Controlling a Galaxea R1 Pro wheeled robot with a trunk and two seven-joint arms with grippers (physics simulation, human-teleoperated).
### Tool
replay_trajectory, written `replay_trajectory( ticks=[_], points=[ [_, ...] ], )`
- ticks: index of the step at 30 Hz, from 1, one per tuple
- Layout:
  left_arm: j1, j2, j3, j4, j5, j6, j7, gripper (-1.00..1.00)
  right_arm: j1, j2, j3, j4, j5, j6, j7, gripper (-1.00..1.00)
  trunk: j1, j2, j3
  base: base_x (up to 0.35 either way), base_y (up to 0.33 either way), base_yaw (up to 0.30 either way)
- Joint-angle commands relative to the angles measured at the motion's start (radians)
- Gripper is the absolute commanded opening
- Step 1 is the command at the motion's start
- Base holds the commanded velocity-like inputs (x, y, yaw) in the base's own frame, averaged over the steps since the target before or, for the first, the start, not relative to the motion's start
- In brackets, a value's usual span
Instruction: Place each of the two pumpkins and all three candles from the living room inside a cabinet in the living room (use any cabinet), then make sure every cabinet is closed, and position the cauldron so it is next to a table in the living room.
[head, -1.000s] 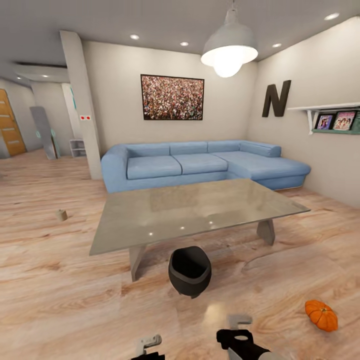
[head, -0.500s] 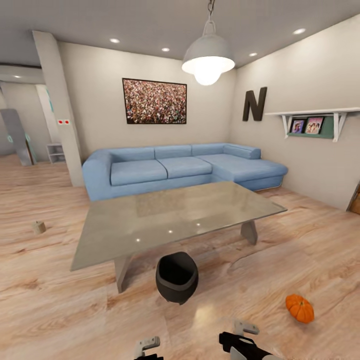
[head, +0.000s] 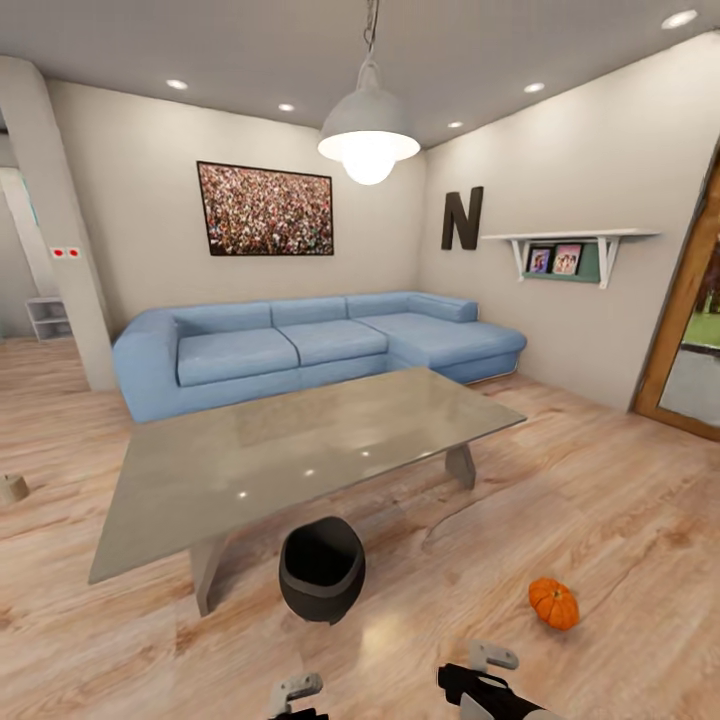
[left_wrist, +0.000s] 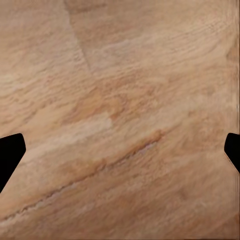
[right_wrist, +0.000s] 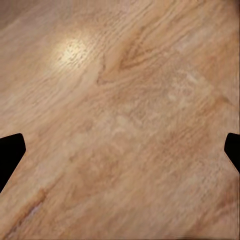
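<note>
Head view — round-bellied black cauldron (head: 321, 569), glassy table (head: 200, 480)

A large dark capital letter "N" (head: 462, 219) hangs on the right-hand wall (head: 600, 170), just beside the end of a white shelf (head: 565, 236), and it is the one character that reads clearly. On the pillar (head: 55, 210) at the left sits a small white plate (head: 65, 252) with two red marks, possibly buttons or lamps, too small to read as any sign. The big framed picture (head: 265, 209) above the sofa is a speckled pattern, and the two small framed photos (head: 553, 259) under the shelf bear no legible words.
</note>
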Motion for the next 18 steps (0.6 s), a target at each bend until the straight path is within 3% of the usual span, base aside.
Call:
replay_trajectory(
  ticks=[1, 18],
  points=[
    [0.0, 0.0, -0.008, 0.0, 0.01, 0.0, 0.002, 1.0, -0.001, 0.001, 0.002, 0.002, -0.009, -0.006, -0.001, 1.0, -0.004, 0.007, 0.003, 0.0, 0.0, -0.261],
    [0.0, -0.001, -0.007, 0.0, 0.01, 0.0, 0.003, 1.0, -0.001, 0.001, 0.003, 0.002, -0.008, -0.006, -0.001, 1.0, -0.069, 0.126, 0.056, 0.0, 0.0, -0.254]
  ],
)
